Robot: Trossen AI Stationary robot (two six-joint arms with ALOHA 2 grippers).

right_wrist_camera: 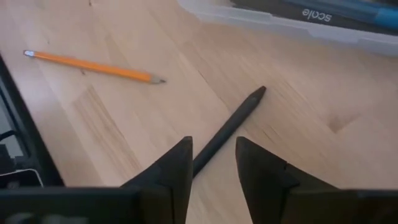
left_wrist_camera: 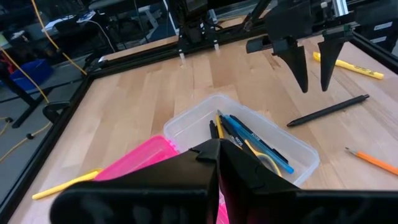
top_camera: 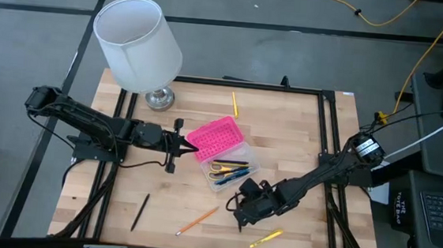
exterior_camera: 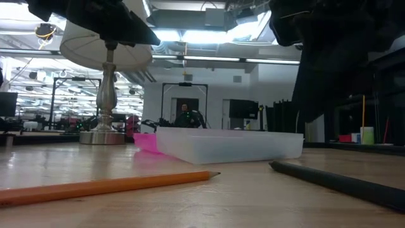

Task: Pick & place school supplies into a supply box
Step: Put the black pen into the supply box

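With several pens already in the clear supply box mid-worktop, its pink lid lying below the left gripper, the right gripper hangs with jaws parted over a black pen, while pencils and a yellow pen remain outside.

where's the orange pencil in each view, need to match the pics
high view: orange pencil near the table's front edge, left of the right tool.
low view: lying across the foreground, lower left.
left wrist view: at the right edge.
right wrist view: upper left.
shared landmark: the black pen between the pencil and the clear box.
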